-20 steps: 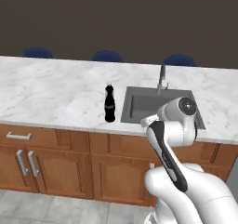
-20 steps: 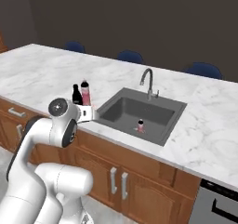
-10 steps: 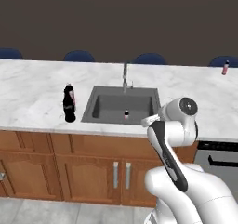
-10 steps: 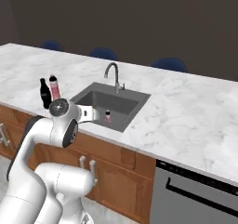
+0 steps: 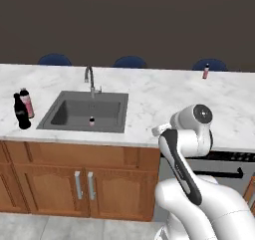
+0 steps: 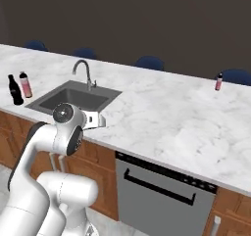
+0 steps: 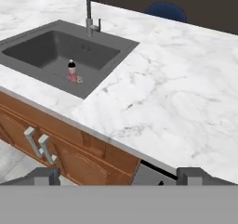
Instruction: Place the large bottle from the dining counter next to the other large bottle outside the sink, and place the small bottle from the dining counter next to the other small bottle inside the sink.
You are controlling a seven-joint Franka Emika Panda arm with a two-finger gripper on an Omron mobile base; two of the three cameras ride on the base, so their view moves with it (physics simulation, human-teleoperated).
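Two dark fingertips stood far apart at the bottom of your hand view, so your jaws were wide and held nothing, hanging over the front edge of the marble desk just right of the sink. You could see a small bottle standing upright on the sink floor near its front right corner, with the chrome faucet behind the basin. From the left base view, your arm's wrist sat over the desk edge to the right of the sink. Left of the basin, out on the desk, the black cola-style bottle stood just beside the pink-red bottle, the black one nearer the front edge. Well apart from all that, the small orange-red bottle stood upright near the far edge of the desk, in front of a blue chair.
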